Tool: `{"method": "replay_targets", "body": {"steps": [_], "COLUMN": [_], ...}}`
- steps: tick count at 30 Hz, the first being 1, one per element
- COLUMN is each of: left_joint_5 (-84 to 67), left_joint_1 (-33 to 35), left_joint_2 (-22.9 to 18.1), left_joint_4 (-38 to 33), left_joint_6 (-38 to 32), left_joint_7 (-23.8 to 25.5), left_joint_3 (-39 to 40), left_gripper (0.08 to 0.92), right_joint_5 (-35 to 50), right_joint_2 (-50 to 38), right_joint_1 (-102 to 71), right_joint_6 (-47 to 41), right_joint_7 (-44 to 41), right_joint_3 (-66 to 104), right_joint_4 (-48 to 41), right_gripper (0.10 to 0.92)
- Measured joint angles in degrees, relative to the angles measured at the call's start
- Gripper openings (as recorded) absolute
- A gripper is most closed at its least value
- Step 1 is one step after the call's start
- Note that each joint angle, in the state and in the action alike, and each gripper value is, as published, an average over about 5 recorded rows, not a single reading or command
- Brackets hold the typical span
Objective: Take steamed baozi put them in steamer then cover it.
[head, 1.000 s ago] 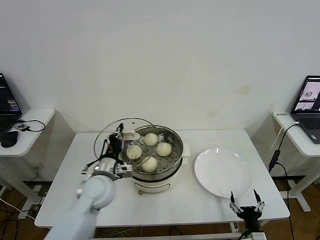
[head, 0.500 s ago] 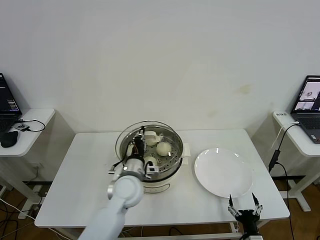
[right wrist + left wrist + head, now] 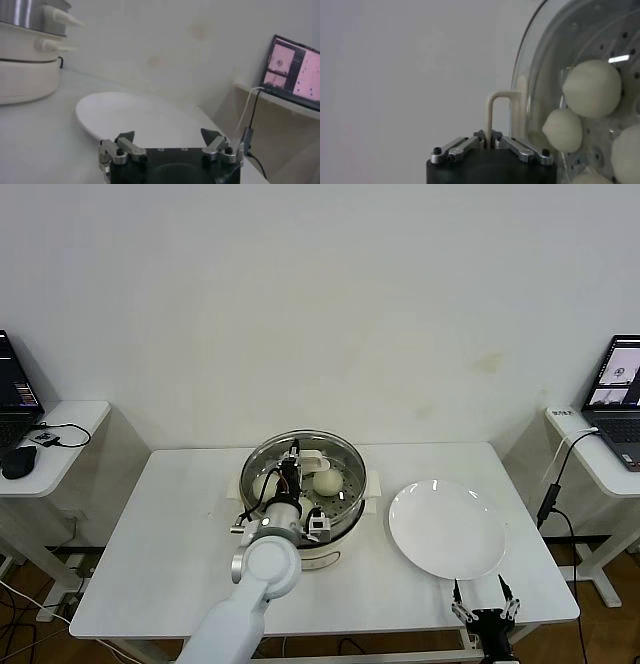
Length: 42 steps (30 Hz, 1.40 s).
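Observation:
The steamer [image 3: 352, 459] stands mid-table, a steel pot on a cream-white base. Cream-white baozi [image 3: 327, 481] lie on its perforated tray; four show through the glass in the left wrist view [image 3: 591, 88]. The clear glass cover [image 3: 322, 446] lies over the pot's mouth; I cannot tell whether its rim is fully seated. My left gripper [image 3: 292, 471] is shut on the cover's cream-white bar handle [image 3: 492, 112], which stands between the closed fingers of that gripper [image 3: 488, 138]. My right gripper [image 3: 483, 616] is open and empty at the table's front edge, near the plate.
An empty white plate [image 3: 445, 529] lies right of the steamer and also shows in the right wrist view [image 3: 135, 117]. Side desks with laptops [image 3: 620, 389] stand at both sides. Bare table lies left of and in front of the steamer.
My left gripper has carried the cover rightward from beside the pot's left edge to over the pot. The right gripper has sunk slightly toward the front edge.

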Motion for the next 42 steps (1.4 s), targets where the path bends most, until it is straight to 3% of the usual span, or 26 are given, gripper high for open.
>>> {"method": "replay_targets", "body": {"steps": [20, 36, 39, 42], "left_joint_5": [0.7, -0.5, -0.9, -1.1], "left_joint_1": [0.4, 0.8, 1.2, 1.7], "left_joint_2": [-2.2, -1.7, -1.6, -1.5], "left_joint_4": [2.8, 3.4, 3.1, 2.3], "left_joint_6": [-1.0, -2.0, -2.2, -2.2], "left_joint_7": [-1.1, -2.8, -3.3, -3.4], "left_joint_3": [-1.3, -2.3, -2.5, -2.5], "left_gripper": [0.143, 0.143, 0.17, 0.252], "right_joint_5": [-0.6, -1.4, -1.5, -1.7], "right_joint_2": [0.3, 0.5, 0.5, 0.6], "right_joint_1": [0.0, -0.4, -0.5, -0.5], "right_joint_6": [0.4, 0.7, 0.7, 0.7], "right_joint_7": [-0.2, -0.3, -0.3, -0.3], "right_joint_3": [-1.2, -2.1, -2.2, -2.3], "right_joint_4": [-0.5, -0.2, -0.1, 0.0], "right_gripper": [0.823, 0.823, 0.823, 0.823]}}
